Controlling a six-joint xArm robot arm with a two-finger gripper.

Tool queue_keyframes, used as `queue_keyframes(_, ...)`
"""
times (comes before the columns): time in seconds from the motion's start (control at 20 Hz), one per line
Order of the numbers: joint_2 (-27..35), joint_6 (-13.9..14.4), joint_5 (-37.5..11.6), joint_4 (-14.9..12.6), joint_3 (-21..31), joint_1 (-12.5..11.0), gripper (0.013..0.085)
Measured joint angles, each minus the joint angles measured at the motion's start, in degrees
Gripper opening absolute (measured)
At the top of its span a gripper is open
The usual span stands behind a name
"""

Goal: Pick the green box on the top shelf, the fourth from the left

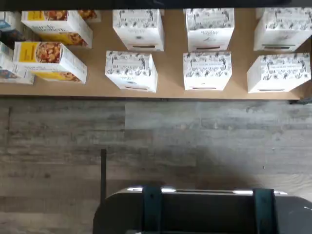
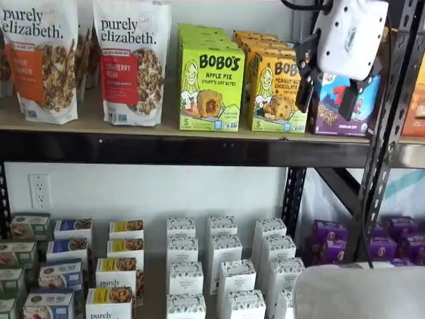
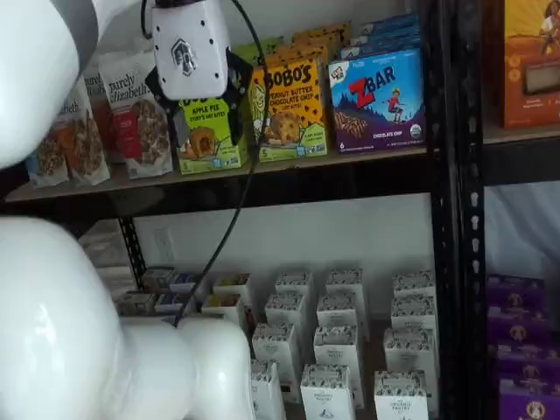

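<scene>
The lime-green cardboard Bobo's Apple Pie oat bites box [image 2: 210, 88], printed with a cartoon blonde girl and a round pastry, stands upright at the front edge of the long tan wooden top shelf [image 2: 86, 126] with its thick black steel beam, more green boxes lined up behind it.

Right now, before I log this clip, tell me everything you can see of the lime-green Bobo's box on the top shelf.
The green box is a lime-green carton, apparently cardboard, printed BOBO'S Apple Pie with a cartoon blonde girl and a round pastry picture. It stands upright, front face out, at the front edge of the top shelf, with more green boxes lined up behind it. A granola bag stands on one side, and the yellow-orange Bobo's box sits close on the other. In a shelf view the gripper's white body hides its upper part. Nothing grips it.
</scene>
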Motion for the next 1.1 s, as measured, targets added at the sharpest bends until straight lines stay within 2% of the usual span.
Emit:
queue_keyframes(0.2, 0.6, 2.2, -1.2, -0.5, -0.3, 2.5, 0.085)
queue_keyframes(0.6, 2.5, 8.8, -5.6, -1.5, -0.7, 9.8, 0.085)
queue_keyframes(0.8, 4.5, 11.4, -7.5, -0.1, -1.4, 12.3, 0.085)
queue_keyframes(1.1, 7.2, 15.2, -11.5, -2.8, -2.6, 17.0, 0.085)
